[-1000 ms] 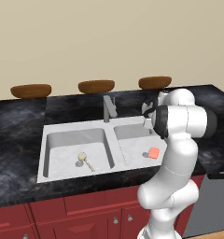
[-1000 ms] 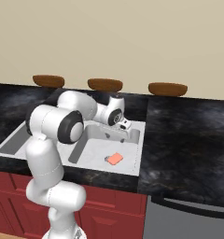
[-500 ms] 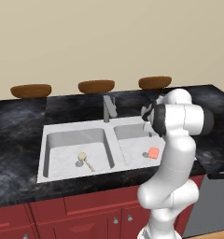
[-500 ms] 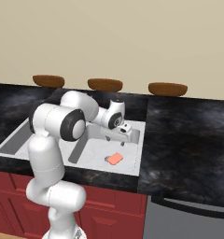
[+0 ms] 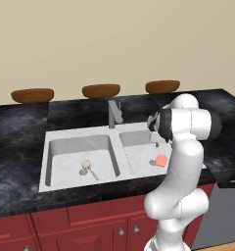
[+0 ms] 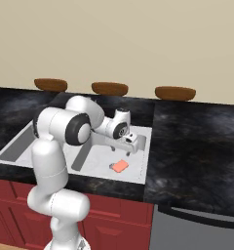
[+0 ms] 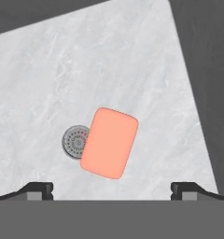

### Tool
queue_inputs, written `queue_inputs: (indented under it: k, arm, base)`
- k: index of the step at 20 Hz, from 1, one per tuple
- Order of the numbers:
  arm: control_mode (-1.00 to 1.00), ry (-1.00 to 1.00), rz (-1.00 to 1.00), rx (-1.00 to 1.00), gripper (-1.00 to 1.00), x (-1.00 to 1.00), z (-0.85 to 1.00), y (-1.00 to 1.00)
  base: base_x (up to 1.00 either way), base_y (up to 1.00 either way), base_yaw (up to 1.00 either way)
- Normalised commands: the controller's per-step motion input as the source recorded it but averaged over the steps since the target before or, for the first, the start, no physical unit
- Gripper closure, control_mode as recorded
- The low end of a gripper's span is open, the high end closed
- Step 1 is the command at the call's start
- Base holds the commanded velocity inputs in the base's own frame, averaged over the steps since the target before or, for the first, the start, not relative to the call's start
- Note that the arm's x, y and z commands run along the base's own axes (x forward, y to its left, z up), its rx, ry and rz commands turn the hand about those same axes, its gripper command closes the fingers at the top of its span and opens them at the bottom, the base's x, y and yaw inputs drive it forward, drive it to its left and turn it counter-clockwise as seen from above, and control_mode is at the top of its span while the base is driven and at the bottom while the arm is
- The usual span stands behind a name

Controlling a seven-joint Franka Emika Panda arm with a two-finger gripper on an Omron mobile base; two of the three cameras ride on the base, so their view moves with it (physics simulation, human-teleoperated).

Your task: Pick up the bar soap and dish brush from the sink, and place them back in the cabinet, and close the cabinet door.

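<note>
1. Lying flat on the floor of the right basin of the sink [image 5: 51, 142], the bar soap [image 7: 109, 142] is seen partly covering the drain [image 7: 75, 142].
2. The gripper [image 7: 111, 189] is held above it, jaws spread wide; the soap sits below them, untouched.
3. The dish brush [image 5: 88, 167] is found in the left basin, near its front edge.

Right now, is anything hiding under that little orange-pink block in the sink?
The orange-pink bar soap lies flat on the pale grey marbled sink floor, overlapping the round grey metal drain. Part of the drain shows beside it; the rest is covered, as is the floor beneath.
</note>
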Motion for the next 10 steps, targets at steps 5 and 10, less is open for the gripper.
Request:
queue_inputs:
  k: [5,10]
  arm:
    - [-1.0,0.0,0.0,0.0,-1.0,0.0,-0.25,0.0]
    - [-1.0,0.0,0.0,0.0,-1.0,0.0,-0.24,0.0]
  base:
    - [0.0,0.0,0.0]
    - [0.0,0.0,0.0]
